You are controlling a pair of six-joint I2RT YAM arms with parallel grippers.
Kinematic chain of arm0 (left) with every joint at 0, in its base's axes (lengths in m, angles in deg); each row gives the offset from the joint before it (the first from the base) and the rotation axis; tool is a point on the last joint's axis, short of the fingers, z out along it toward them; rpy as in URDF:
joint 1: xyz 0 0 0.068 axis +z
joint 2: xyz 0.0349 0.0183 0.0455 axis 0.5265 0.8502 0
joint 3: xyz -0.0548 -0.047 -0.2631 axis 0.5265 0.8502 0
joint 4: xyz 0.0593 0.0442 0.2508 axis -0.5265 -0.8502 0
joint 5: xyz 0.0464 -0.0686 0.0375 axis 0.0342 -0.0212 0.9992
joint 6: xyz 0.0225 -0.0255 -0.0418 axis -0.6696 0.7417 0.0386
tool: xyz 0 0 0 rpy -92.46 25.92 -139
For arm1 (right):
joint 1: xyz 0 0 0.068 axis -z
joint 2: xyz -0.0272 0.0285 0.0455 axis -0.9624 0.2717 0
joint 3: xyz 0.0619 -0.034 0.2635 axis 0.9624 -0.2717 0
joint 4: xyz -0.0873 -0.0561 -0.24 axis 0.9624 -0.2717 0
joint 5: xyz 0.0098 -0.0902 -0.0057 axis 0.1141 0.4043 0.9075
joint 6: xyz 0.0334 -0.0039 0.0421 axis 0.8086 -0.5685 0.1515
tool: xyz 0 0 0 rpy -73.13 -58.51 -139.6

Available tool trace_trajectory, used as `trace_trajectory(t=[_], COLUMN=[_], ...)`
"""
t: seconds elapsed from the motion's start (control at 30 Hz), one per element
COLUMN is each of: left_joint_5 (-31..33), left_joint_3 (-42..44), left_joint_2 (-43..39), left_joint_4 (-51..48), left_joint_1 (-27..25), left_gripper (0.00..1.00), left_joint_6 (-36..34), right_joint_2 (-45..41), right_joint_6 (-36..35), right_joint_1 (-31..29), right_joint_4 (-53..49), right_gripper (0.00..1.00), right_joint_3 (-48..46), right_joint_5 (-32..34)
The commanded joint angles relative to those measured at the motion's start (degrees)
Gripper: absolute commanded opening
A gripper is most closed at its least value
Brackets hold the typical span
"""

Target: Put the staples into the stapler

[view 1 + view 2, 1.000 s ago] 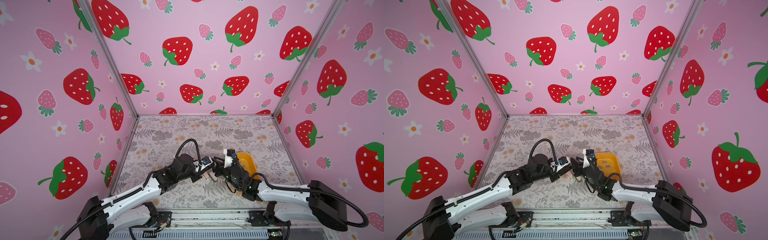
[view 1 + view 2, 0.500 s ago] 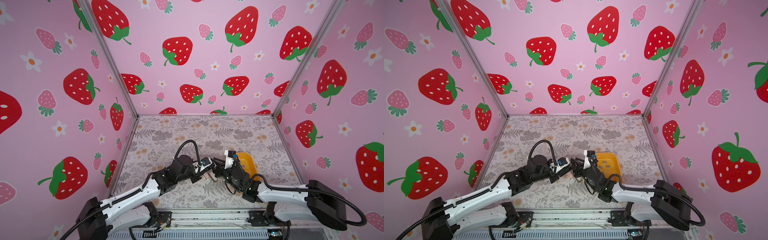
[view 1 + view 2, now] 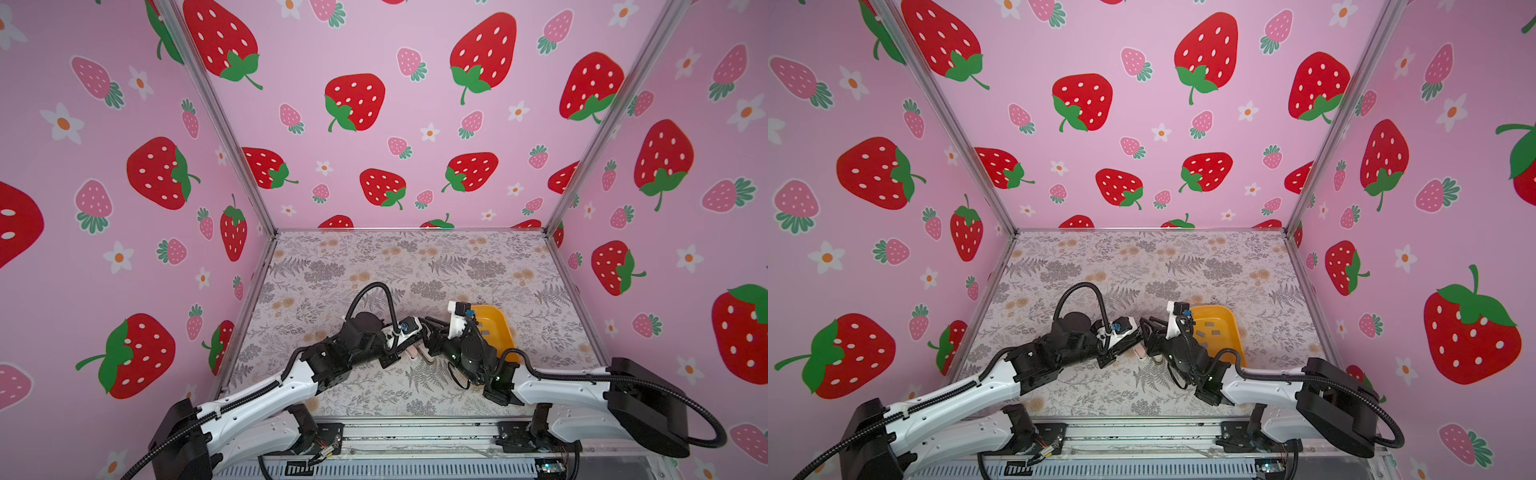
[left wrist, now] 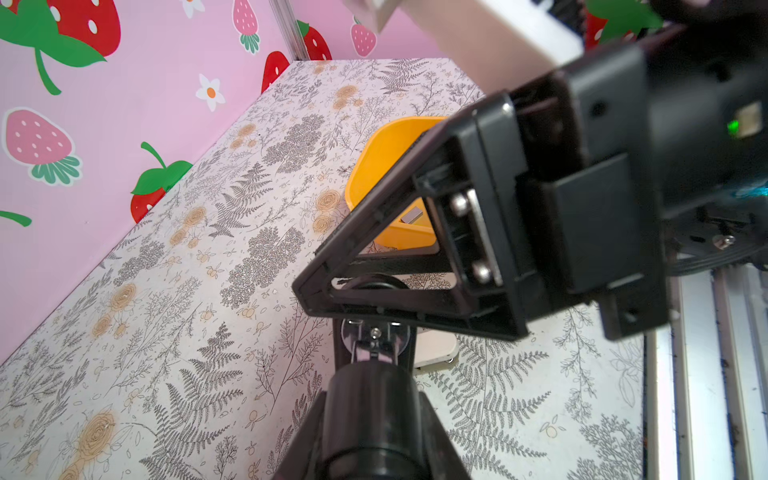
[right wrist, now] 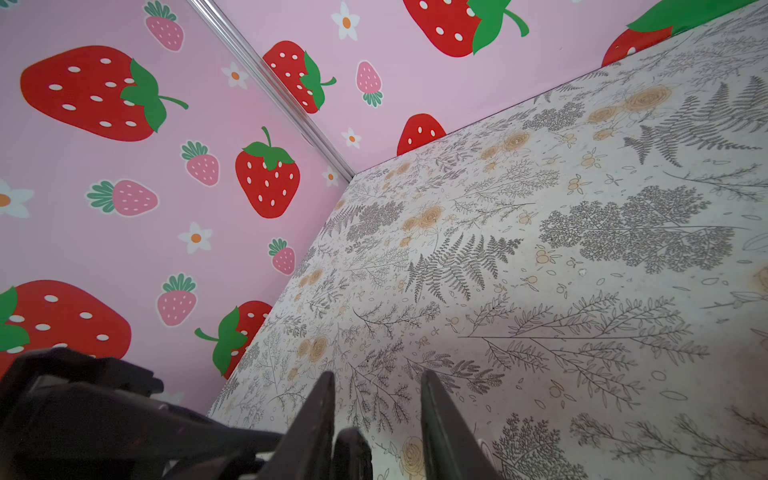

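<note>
The black stapler (image 3: 415,354) (image 3: 1142,353) is held up above the table's middle front. My left gripper (image 3: 409,349) (image 4: 374,399) is shut on its black rounded upper part, which fills the space between the fingers. My right gripper (image 3: 424,322) (image 3: 1148,324) (image 5: 376,382) hovers right beside it, almost touching the left gripper. Its jaws stand apart with bare table showing between the tips. A black rounded part sits low against one finger. The staples (image 3: 1209,322) (image 4: 411,216) lie as small grey strips in the yellow tray (image 3: 498,320) (image 3: 1225,316).
The yellow tray (image 4: 386,145) stands just right of the right wrist. Pink strawberry walls close in the left, back and right sides. A metal rail (image 3: 415,432) runs along the front edge. The floral table surface (image 3: 395,266) stretches behind both arms.
The right arm has shifted very slightly near the stapler. The left arm has shifted slightly left and toward the front, and kept its grip.
</note>
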Motion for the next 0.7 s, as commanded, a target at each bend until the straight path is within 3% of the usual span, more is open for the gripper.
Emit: trace_trajectory(t=[0.0, 0.4, 0.67], left_joint_5=[-3.39, -4.10, -4.94], left_joint_3=[-1.20, -1.35, -1.01], left_joint_2=[-4.50, -6.60, -7.62], left_joint_4=[6.39, 5.70, 5.99], left_joint_1=[-0.26, -0.26, -0.17], left_gripper=[0.00, 0.00, 0.00], left_joint_6=[-1.50, -3.22, -3.65], right_joint_2=[2.41, 4.73, 5.32], right_joint_6=[0.93, 1.81, 1.89], right_joint_1=[2.69, 3.04, 3.22], right_joint_4=[-7.91, -7.93, -7.75], right_gripper=[0.35, 0.34, 0.15], right_joint_3=[-2.70, -2.26, -2.09], right_joint_5=[10.37, 11.08, 10.82])
